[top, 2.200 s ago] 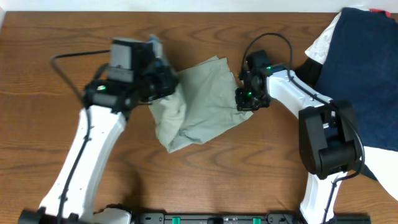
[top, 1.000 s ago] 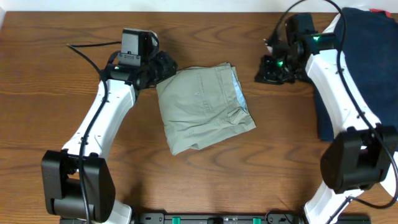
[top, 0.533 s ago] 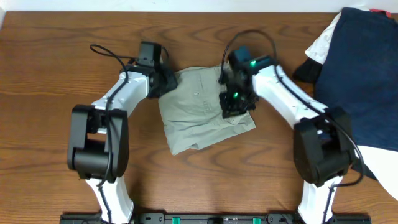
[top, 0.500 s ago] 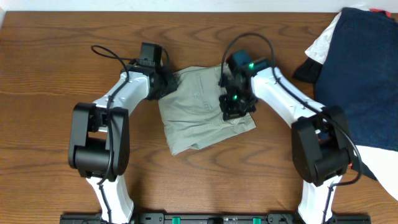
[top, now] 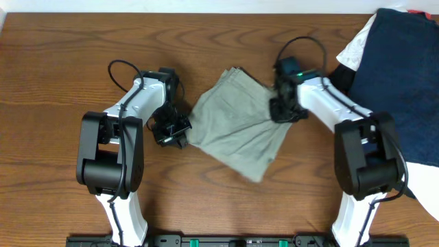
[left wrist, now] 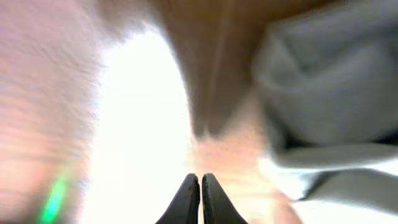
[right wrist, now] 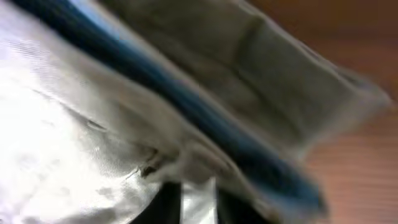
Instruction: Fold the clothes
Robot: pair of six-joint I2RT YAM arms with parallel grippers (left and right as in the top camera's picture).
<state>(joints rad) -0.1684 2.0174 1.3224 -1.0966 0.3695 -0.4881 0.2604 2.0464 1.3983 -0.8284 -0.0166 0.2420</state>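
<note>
The khaki shorts lie folded on the wooden table, turned like a diamond between the two arms. My left gripper sits on the table just left of the shorts' left corner. In the blurred left wrist view its fingers are shut on nothing, with the shorts up to the right. My right gripper is at the shorts' right edge. In the right wrist view its fingers have pale lining pinched between them, with khaki cloth above.
A large navy blue garment covers the table's right side, with white cloth under its left edge and at the lower right. Bare wood lies in front of the shorts and at the far left.
The shorts have turned from a squarish fold into a diamond and shifted right. My right gripper moved to their right edge. My left gripper came off the top-left corner and down.
</note>
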